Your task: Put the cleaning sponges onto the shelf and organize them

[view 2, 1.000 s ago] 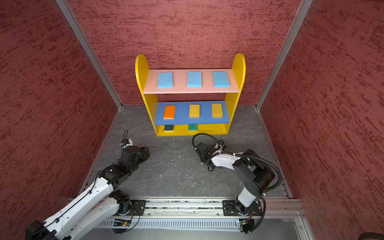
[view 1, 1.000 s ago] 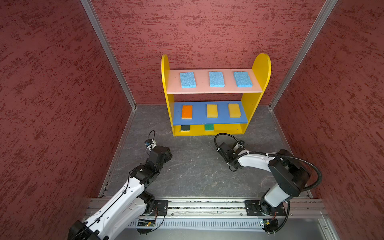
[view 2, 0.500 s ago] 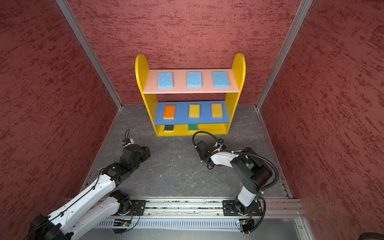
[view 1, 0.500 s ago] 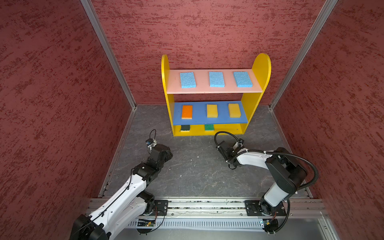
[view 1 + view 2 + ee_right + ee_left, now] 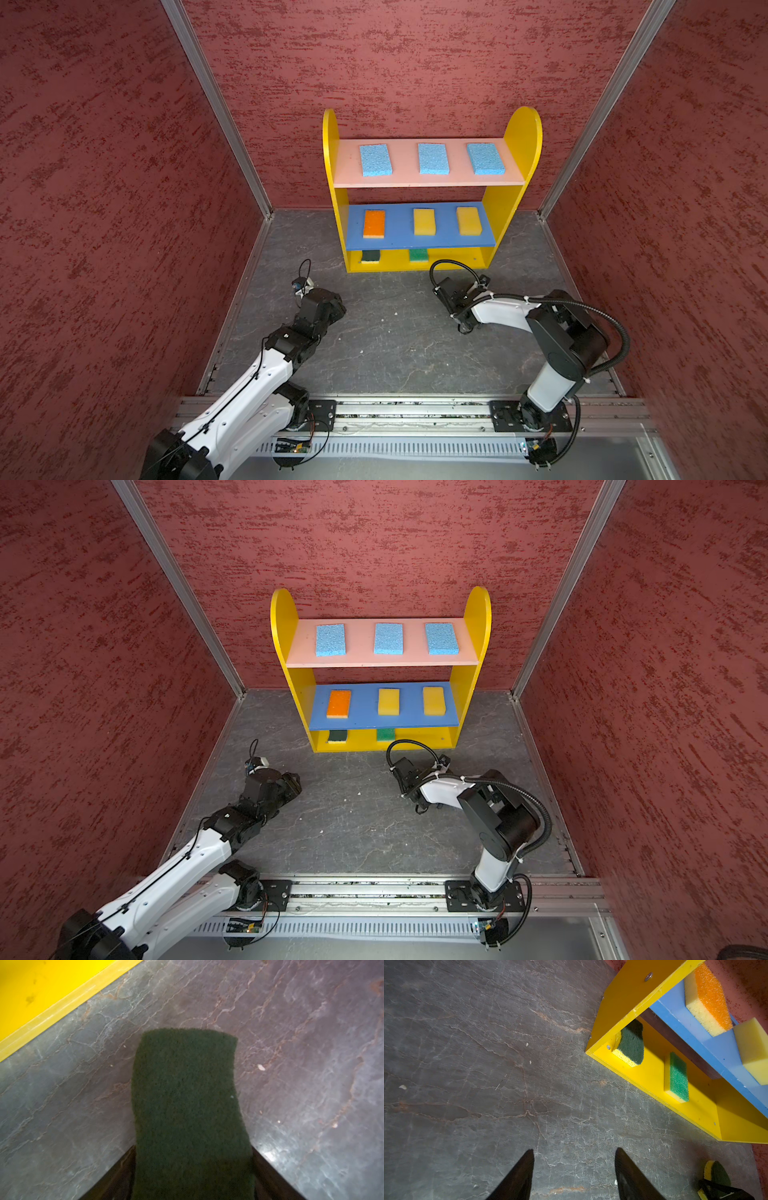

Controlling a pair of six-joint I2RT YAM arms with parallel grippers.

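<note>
The grey worktop (image 5: pixel 395 345) carries no loose sponges that I can see in either top view, which tells me I am near the end. The shelf (image 5: pixel 523 137) stands at the back wall. Its pink upper board (image 5: pixel 428 180) holds three light blue sponges (image 5: pixel 433 158) in a row, spaced apart. Its blue middle board (image 5: pixel 444 239) holds the orange-topped sponge (image 5: pixel 374 223) and two yellow sponges (image 5: pixel 424 221). On the yellow bottom level (image 5: pixel 650 1072) sit the shelved dark green sponge (image 5: pixel 632 1045) and the bright green-topped sponge (image 5: pixel 679 1076), leaving the right end of that level free.

My left hand (image 5: pixel 574 1151) hangs over bare worktop in front of the shelf's left end, fingers partly apart with nothing between them.

My right hand (image 5: pixel 193 1148) is low, just in front of the shelf's right end. The last dark green sponge (image 5: pixel 187 1084) lies lengthwise between its fingers, which flank both long sides. I cannot tell whether they have clamped it yet, or whether it has left the worktop.

By my reckoning eight of nine are placed. What remains is this one sponge, and the free spot on the bottom level looks like its natural home.
</note>
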